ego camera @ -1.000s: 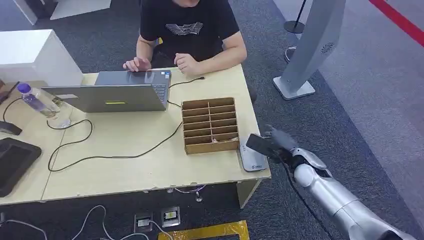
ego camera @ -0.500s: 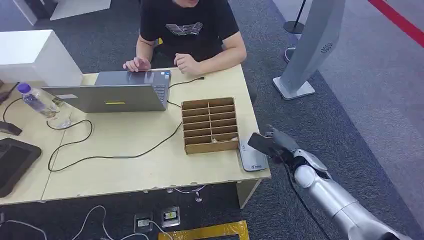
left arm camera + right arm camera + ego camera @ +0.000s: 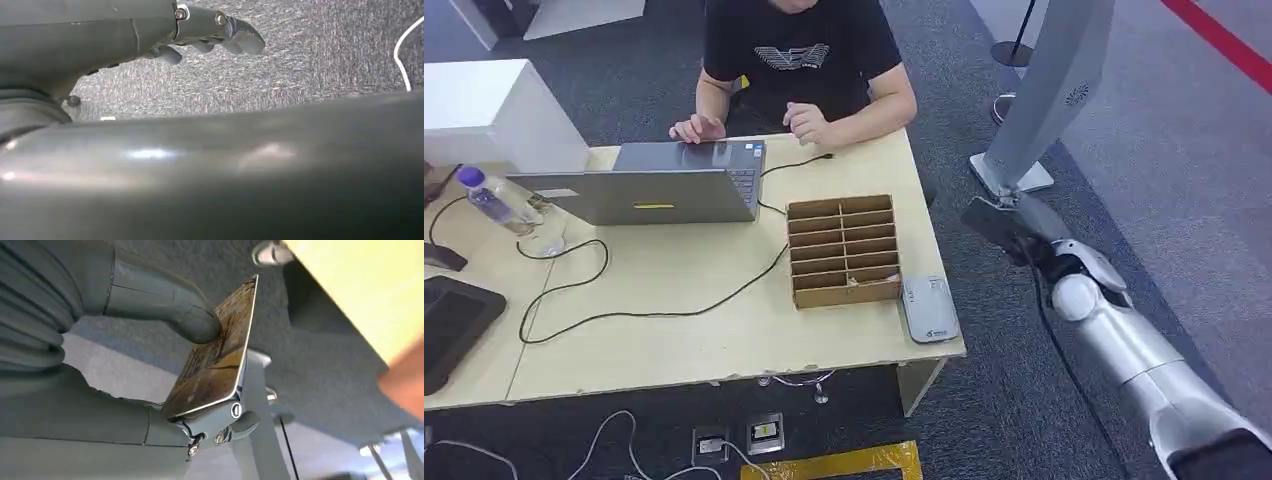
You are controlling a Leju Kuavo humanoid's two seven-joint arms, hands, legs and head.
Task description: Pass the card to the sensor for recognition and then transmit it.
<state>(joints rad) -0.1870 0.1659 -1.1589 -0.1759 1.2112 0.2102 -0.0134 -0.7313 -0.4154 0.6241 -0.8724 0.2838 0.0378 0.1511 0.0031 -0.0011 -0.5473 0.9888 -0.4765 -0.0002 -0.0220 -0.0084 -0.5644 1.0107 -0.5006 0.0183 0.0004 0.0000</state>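
Card (image 3: pixel 216 352) pinched flat by right hand (image 3: pixel 1027 238), off bench (image 3: pixel 724 330), clear of sensor (image 3: pixel 929 308), apparently for handover; left hand (image 3: pixel 210 30) loosely spread, idle.

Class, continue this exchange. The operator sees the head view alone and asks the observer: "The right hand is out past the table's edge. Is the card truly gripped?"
Observer: Yes. The right wrist view shows the thumb pressing the card on its printed face, against the fingers behind it.
Operator: What is printed on it?
Observer: A brownish-gold picture; the details are unclear.
Operator: And the left hand?
Observer: The left hand hangs over grey carpet, holding nothing.
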